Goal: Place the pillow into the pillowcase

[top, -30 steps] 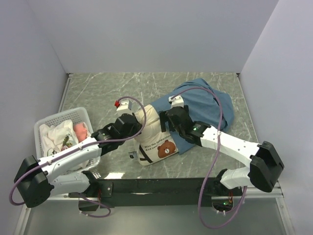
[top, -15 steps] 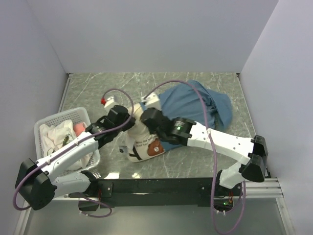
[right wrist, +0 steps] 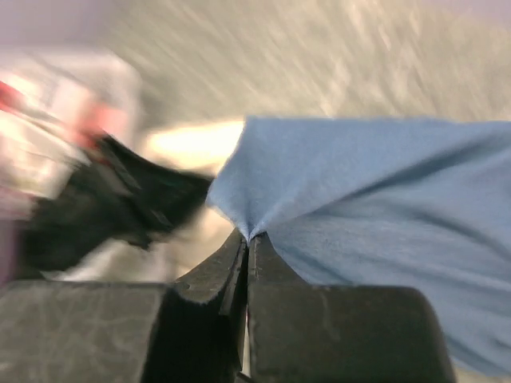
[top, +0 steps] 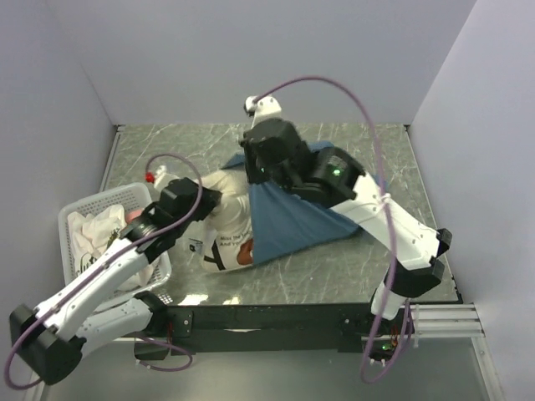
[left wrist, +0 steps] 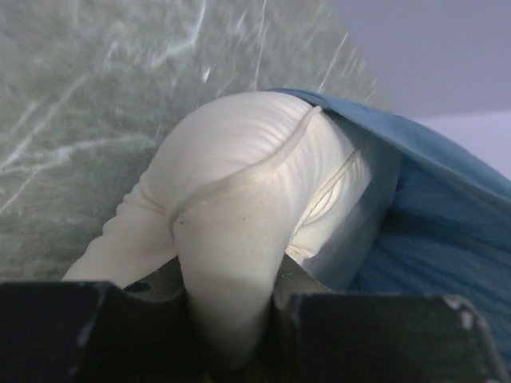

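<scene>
Where the green-grey marbled tabletop point(top: 167, 159) meets pale lavender walls point(top: 251, 58), a white plastic lattice basket point(top: 100, 198) of crumpled cloths sits at its left edge. Beside it lies the cream-white quilted pillow point(top: 227, 219), its right part draped by the blue fabric pillowcase point(top: 288, 221). The left gripper point(left wrist: 231, 319) clamps a pillow fold; the right gripper point(right wrist: 247, 239) pinches the pillowcase's lifted edge.
</scene>
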You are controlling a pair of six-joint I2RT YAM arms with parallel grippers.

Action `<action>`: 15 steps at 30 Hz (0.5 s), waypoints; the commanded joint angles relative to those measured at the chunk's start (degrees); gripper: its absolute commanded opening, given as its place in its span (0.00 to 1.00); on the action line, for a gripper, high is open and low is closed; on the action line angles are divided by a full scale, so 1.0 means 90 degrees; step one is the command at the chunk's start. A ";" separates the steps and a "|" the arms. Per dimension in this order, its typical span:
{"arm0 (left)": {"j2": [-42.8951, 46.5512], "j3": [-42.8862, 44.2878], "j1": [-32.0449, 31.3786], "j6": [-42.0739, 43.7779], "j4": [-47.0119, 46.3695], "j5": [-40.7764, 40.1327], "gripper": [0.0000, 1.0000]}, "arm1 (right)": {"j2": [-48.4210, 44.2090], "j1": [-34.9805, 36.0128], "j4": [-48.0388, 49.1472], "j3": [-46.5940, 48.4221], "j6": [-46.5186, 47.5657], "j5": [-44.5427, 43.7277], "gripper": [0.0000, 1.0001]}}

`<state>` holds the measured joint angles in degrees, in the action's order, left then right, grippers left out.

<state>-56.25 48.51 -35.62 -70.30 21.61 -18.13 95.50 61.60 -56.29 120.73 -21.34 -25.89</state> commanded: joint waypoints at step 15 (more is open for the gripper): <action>-0.0956 -0.0712 0.1135 -0.0636 -0.2545 0.1956 0.02 | -0.1784 -0.0282 0.2671 -0.4567 -0.0832 0.1383 0.00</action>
<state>-62.19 46.46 -25.26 -72.31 11.79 -11.33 87.66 61.43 -40.38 78.74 -27.22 -16.53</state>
